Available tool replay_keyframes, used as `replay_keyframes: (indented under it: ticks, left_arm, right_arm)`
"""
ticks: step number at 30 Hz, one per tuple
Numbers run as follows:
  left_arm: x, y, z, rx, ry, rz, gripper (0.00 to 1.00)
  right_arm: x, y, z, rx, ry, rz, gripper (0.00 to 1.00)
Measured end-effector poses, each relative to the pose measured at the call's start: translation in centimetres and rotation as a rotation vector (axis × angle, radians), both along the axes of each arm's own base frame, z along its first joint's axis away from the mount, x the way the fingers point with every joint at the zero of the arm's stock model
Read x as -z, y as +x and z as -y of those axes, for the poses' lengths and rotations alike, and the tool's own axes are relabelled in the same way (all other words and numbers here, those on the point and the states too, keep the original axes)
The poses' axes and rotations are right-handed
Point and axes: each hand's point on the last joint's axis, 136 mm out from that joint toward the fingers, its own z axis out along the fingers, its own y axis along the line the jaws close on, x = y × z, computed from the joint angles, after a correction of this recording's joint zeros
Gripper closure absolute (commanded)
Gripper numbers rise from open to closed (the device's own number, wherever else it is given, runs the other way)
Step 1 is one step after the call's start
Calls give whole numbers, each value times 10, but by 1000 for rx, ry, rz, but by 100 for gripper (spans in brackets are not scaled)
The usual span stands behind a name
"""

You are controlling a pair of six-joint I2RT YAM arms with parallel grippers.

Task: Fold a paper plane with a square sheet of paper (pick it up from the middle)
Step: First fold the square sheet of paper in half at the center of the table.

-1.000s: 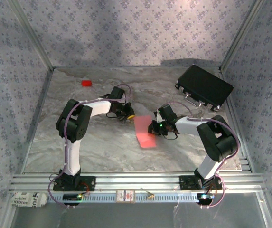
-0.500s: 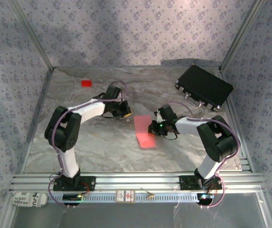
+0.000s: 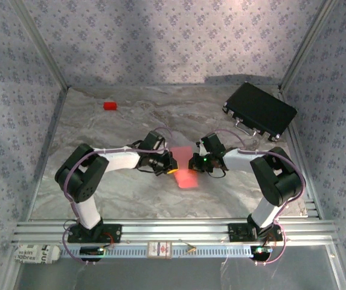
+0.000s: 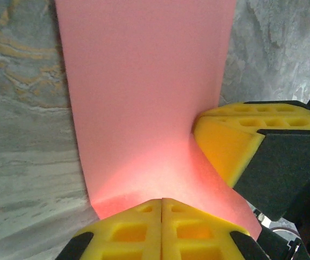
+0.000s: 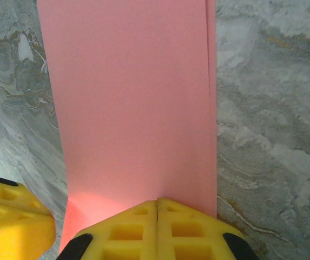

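Landmark: the square sheet of paper (image 3: 186,179). It is salmon pink, folded to a long strip, and lies flat on the marbled table (image 3: 118,193).

Surroundings:
- Well off to the sheet's far left sits a small red block (image 3: 110,106).
- Well off to its far right a black case (image 3: 260,110) lies in the back corner.
- Neither touches the sheet.
- From above, my two grippers stand at the sheet's opposite edges, and its middle shows between them. Pink shows beyond them and nearer than them.

Pose:
- My left arm (image 3: 109,158) has its elbow raised left of the sheet, and the forearm runs low and rightward to the sheet's left edge.
- The left gripper (image 4: 162,216) has its yellow pads pressed together, tips down at the sheet's edge. I cannot tell whether any paper is caught between them.
- The right gripper (image 5: 157,216) likewise has its pads pressed flat together, tips on the opposite edge, close to my left one.
- A second layer's edge runs along the strip in the right wrist view.
- My right arm (image 3: 275,175) has its elbow raised right of the sheet, and the forearm reaches leftward.

Writing: on the rail nearer than the sheet there is a small card (image 3: 159,249), and left of it a white packet (image 3: 34,254). The lettering on both is too small to read.
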Motion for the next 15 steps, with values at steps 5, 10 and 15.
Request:
replay_keyframes:
  ticks: [5, 10, 15]
  left_arm:
    - [5, -5, -1, -2, -14, -16, 92]
    - [8, -7, 0, 9, -22, -20, 93]
    - [24, -14, -9, 39, 27, -20, 93]
  right_arm:
    - [0, 0, 0, 0, 0, 0, 100]
    - [0, 0, 0, 0, 0, 0, 100]
    - [0, 0, 1, 3, -4, 3, 100]
